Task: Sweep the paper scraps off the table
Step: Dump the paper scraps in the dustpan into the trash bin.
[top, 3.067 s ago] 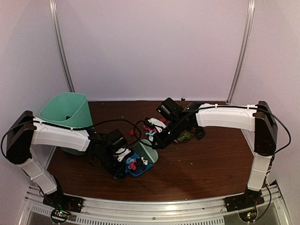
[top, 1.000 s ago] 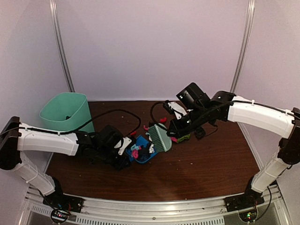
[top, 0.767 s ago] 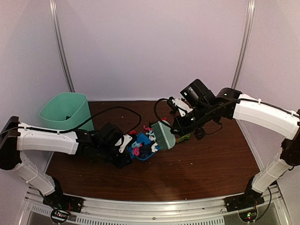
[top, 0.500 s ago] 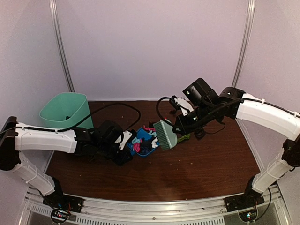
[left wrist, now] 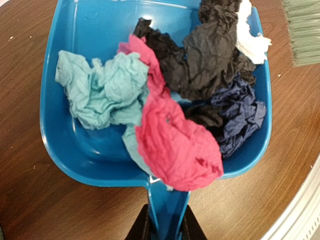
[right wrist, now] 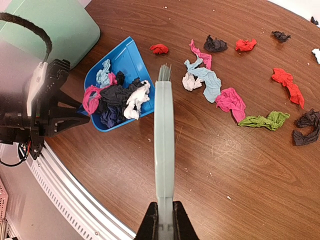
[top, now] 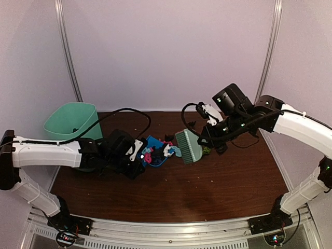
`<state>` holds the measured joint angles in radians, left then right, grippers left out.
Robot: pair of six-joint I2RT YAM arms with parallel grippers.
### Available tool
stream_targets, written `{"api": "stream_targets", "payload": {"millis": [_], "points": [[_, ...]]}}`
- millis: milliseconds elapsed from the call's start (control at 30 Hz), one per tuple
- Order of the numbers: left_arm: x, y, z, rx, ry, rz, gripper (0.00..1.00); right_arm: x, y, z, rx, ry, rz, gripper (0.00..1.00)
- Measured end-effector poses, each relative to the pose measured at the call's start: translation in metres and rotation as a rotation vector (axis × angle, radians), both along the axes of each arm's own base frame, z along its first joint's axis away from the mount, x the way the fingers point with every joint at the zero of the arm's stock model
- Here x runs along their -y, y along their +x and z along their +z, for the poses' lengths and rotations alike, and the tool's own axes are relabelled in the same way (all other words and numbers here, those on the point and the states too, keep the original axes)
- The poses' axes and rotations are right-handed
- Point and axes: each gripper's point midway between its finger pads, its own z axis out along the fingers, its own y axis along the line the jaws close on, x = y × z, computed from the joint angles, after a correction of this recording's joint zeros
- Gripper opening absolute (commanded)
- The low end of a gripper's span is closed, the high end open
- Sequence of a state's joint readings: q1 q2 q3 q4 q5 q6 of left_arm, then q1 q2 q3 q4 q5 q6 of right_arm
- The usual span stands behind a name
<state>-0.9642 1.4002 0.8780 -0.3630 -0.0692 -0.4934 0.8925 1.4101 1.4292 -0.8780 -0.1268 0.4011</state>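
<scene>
The left tool (left wrist: 166,226) grips the dustpan (left wrist: 75,147), the right tool (right wrist: 164,222) the brush (right wrist: 163,130). Sweep paper scraps (right wrist: 230,100) slowly, pan flat on the worktop (right wrist: 240,170).

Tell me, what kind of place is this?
Likely a robot test booth: plain white walls, a wood-grain table, and two arms bolted at its edge holding a brush and a dustpan.

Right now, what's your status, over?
Left pincer shut on dustpan, right pincer on brush. Paper scraps partly in dustpan, many loose on table. Nothing blocking.
</scene>
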Motion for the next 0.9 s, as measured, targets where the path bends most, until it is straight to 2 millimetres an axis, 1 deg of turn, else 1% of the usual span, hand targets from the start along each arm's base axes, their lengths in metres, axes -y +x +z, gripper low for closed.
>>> {"api": "stream_targets", "payload": {"millis": [167,300,433,633,767,900], "points": [[-0.004,0.001,0.002,-0.007,0.011,0.032,0.0,0.008,-0.003,0.0,0.002,0.001,-0.02,0.0],[-0.004,0.005,0.013,-0.003,0.01,0.057,0.0,0.015,-0.006,-0.009,-0.009,-0.016,-0.036,0.0],[-0.003,0.01,0.034,0.011,-0.018,0.086,0.0,0.02,-0.008,-0.02,-0.023,-0.037,-0.049,0.0],[-0.009,0.01,0.071,0.036,-0.063,0.129,0.0,0.025,-0.011,-0.032,-0.042,-0.055,-0.067,0.0],[-0.017,0.012,0.096,0.053,-0.074,0.169,0.0,0.025,-0.01,-0.036,-0.044,-0.052,-0.071,0.0],[-0.026,0.014,0.112,0.056,-0.062,0.215,0.0,0.023,-0.009,-0.037,-0.041,-0.043,-0.075,0.0]]}}
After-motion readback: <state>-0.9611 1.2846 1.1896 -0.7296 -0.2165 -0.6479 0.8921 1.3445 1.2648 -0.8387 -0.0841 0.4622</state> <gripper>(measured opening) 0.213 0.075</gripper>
